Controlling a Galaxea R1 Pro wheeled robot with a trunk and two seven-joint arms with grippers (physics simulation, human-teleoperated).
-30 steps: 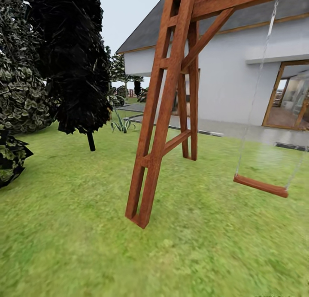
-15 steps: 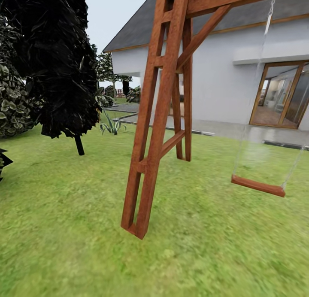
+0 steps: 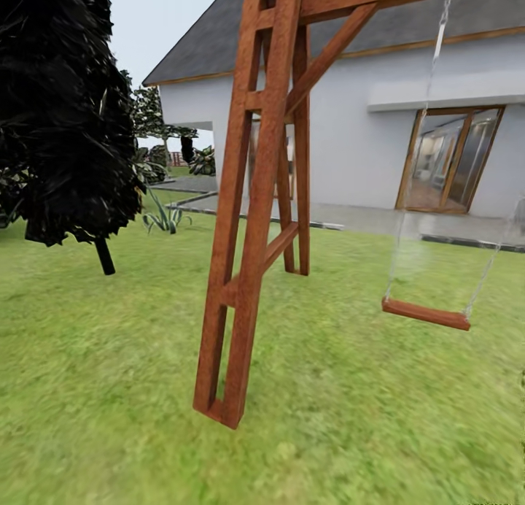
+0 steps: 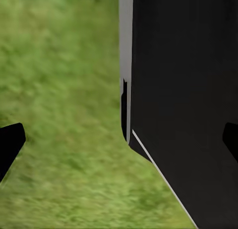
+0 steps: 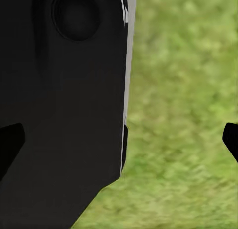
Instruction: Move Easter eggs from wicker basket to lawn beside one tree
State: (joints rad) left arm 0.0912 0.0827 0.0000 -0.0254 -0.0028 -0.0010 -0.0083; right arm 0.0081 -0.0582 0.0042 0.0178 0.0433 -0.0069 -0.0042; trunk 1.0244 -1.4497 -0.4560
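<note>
**Swing frame ahead, grass under both grippers**

Head view: a wooden swing frame (image 3: 248, 220) stands on the lawn (image 3: 109, 388), a near-black cypress (image 3: 62, 111) beside it.

Left wrist: left gripper (image 4: 119, 139) spread wide above grass.

Right wrist: right gripper (image 5: 121, 139) likewise wide, grass below.

The wooden swing frame (image 3: 251, 220) is cut off by the top edge of the head view, as is the dark cypress (image 3: 62, 111) at the upper left. The lawn (image 3: 109, 417) is rendered blurred at the bottom edge. In both wrist views, much of the grass is hidden by a black robot body panel (image 4: 183, 105).
</note>
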